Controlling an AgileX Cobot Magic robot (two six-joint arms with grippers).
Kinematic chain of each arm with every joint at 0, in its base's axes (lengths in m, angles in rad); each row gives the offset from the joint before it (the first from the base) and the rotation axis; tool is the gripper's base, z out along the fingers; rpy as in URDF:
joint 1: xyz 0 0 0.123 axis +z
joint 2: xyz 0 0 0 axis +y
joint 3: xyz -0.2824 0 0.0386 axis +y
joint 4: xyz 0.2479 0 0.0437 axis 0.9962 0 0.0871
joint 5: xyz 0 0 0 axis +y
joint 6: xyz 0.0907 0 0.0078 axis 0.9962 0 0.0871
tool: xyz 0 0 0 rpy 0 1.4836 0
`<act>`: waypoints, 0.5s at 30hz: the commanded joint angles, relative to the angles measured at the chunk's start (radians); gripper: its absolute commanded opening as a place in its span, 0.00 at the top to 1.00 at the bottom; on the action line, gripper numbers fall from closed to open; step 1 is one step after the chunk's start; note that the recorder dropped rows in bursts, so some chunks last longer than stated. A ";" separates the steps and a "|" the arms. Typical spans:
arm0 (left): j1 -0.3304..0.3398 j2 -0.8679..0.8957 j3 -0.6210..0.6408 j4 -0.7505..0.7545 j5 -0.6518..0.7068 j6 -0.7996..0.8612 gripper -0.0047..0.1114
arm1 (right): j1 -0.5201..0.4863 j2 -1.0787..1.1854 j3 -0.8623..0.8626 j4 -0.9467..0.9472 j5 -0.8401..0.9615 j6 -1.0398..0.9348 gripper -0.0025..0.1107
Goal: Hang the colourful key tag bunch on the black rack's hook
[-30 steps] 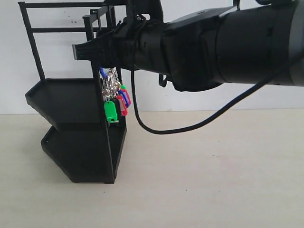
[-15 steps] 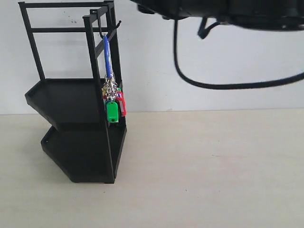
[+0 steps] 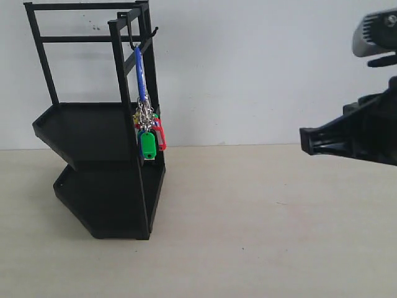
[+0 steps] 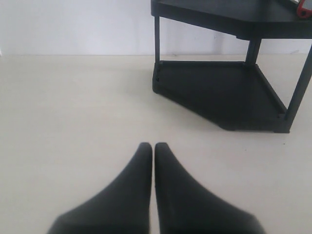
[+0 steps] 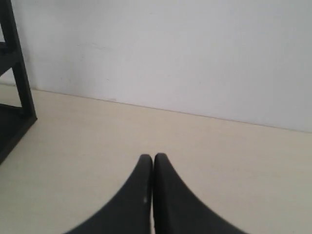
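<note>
The colourful key tag bunch [image 3: 147, 133] hangs by its blue loop [image 3: 140, 73] from the hook [image 3: 151, 32] at the top of the black rack [image 3: 93, 130]; green and red tags show lowest. In the exterior view my right gripper [image 3: 305, 141] is at the right edge, far from the rack. In its wrist view the right gripper [image 5: 153, 157] is shut and holds nothing. My left gripper [image 4: 153, 146] is shut and empty over the table, with the black rack [image 4: 224, 87] beyond it and a red tag [image 4: 303, 9] at the picture's corner.
The rack stands at the left on a pale table [image 3: 260, 230] against a white wall [image 3: 260, 68]. A rack leg [image 5: 19, 78] shows at the edge of the right wrist view.
A second ago the right arm was at the rack beside the bunch. It has pulled back to the right; the bunch now hangs on the hook by its loop.
</note>
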 commanded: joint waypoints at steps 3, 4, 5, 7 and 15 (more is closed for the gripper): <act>0.004 -0.002 -0.001 -0.007 -0.015 -0.010 0.92 | 0.002 -0.046 0.029 -0.004 -0.078 0.002 0.98; 0.004 -0.002 -0.001 -0.007 -0.015 -0.010 0.92 | 0.002 -0.046 0.029 -0.004 -0.078 0.002 0.98; 0.004 -0.002 -0.001 -0.007 -0.015 -0.010 0.92 | 0.002 -0.046 0.029 -0.004 -0.081 0.002 0.98; 0.004 -0.002 -0.001 -0.007 -0.015 -0.010 0.92 | 0.002 -0.046 0.029 -0.004 -0.088 0.002 0.98; 0.004 -0.002 -0.001 -0.007 -0.015 -0.010 0.92 | 0.002 -0.046 0.029 -0.004 -0.088 0.002 0.98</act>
